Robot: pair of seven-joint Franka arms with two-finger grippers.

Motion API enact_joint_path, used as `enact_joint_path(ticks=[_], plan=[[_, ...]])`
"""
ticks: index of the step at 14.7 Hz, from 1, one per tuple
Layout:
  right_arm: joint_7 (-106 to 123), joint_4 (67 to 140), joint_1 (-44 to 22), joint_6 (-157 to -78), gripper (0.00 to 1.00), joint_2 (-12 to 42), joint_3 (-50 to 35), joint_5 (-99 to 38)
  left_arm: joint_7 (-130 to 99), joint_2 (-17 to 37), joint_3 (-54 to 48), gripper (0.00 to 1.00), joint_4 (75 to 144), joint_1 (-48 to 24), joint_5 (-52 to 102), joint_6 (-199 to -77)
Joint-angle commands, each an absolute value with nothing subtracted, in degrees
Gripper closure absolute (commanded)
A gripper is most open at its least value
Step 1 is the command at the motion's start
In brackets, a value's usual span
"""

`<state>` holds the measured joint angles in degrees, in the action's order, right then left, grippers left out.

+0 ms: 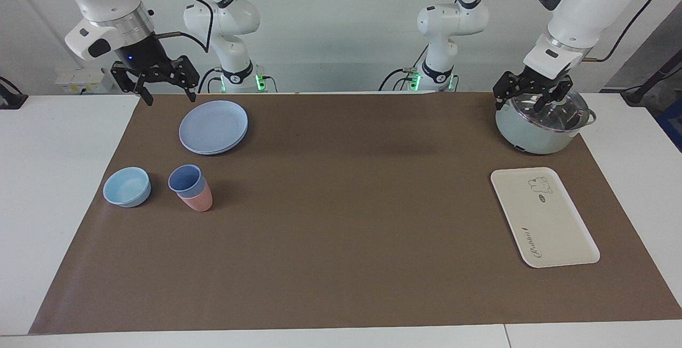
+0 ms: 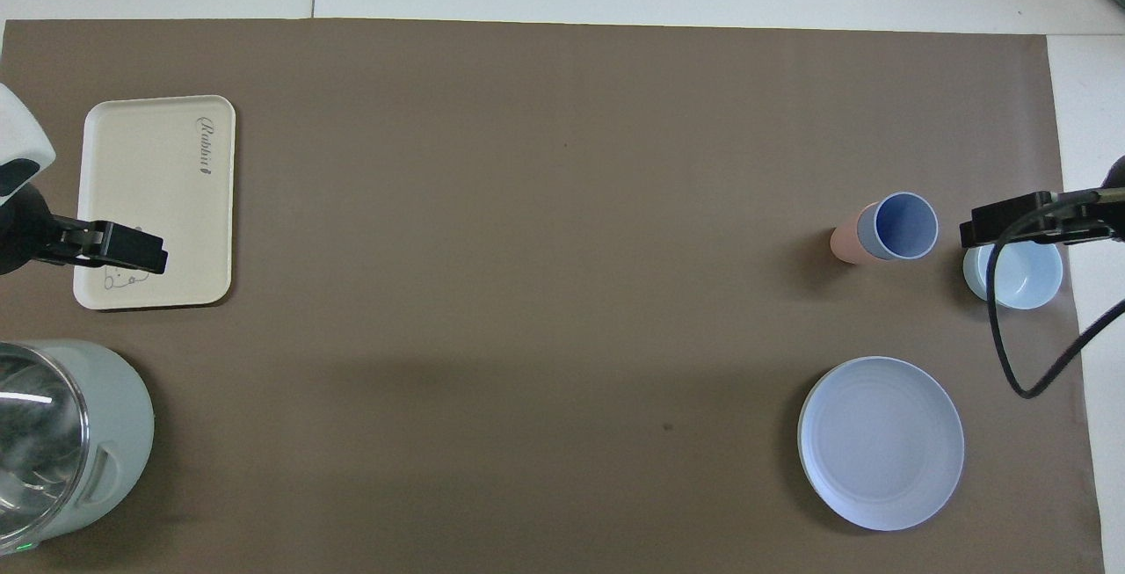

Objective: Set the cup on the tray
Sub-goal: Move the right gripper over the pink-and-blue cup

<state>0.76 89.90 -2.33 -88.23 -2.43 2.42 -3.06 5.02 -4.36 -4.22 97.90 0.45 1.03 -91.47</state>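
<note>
"Rabbit" is scripted on my cream tray (image 1: 543, 217), blue cup (image 1: 185, 179) nested in the pink cup (image 1: 198, 200), both pincers, left pincer (image 1: 533, 97) and right pincer (image 1: 162, 89), spread empty.

The pot (image 2: 61, 446) is cut off at the overhead view's lower left edge. The pink cup (image 1: 197, 200) is mostly hidden inside by the blue cup (image 1: 186, 178) nested in it.
</note>
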Motion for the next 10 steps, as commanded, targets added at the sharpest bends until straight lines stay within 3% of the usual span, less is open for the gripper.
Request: enact_joint_path(ticks=[1,10], plan=[[2.6,89.9,-1.1,-88.0,0.00,-2.8,2.6,-2.9,5.7,-5.7,-4.3,0.00,99.2,0.7,0.1,-91.3],[-30.8,89.5,1.9,-92.8,0.08,-0.2,2.5,-4.4,5.6,-5.7,-4.3,0.00,99.2,0.6,0.1,-91.3]])
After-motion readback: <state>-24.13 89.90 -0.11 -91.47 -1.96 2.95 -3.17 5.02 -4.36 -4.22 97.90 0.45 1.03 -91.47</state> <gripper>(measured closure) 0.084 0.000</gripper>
